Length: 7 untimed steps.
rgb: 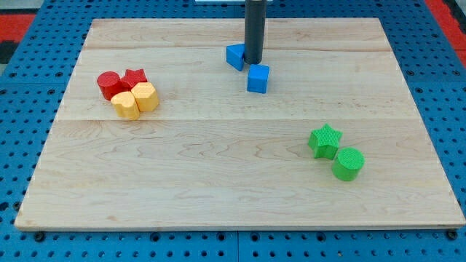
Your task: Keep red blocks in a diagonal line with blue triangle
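Observation:
My tip [253, 61] comes down from the view's top at centre. It touches the right side of a blue triangle-like block [234, 56] and stands just above-left of a blue cube [258, 78]. A red cylinder [108, 84] and a red star [135, 78] sit side by side at the view's left, far from the tip. The wooden board [218, 182] bears all the blocks.
Two yellow blocks [126, 105] [146, 96] lie touching just below the red ones. A green star [325, 140] and a green cylinder [348, 163] sit at the lower right. A blue pegboard [22, 145] surrounds the board.

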Each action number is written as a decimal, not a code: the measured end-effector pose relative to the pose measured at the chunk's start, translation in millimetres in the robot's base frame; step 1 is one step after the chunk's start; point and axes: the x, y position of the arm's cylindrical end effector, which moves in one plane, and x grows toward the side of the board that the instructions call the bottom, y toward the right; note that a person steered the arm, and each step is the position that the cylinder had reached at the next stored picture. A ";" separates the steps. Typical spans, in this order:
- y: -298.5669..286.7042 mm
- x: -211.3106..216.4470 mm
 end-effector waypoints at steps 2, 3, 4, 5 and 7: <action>23.8 -42.8; -30.7 -45.1; -88.9 -45.1; -148.6 -43.0; -197.6 12.7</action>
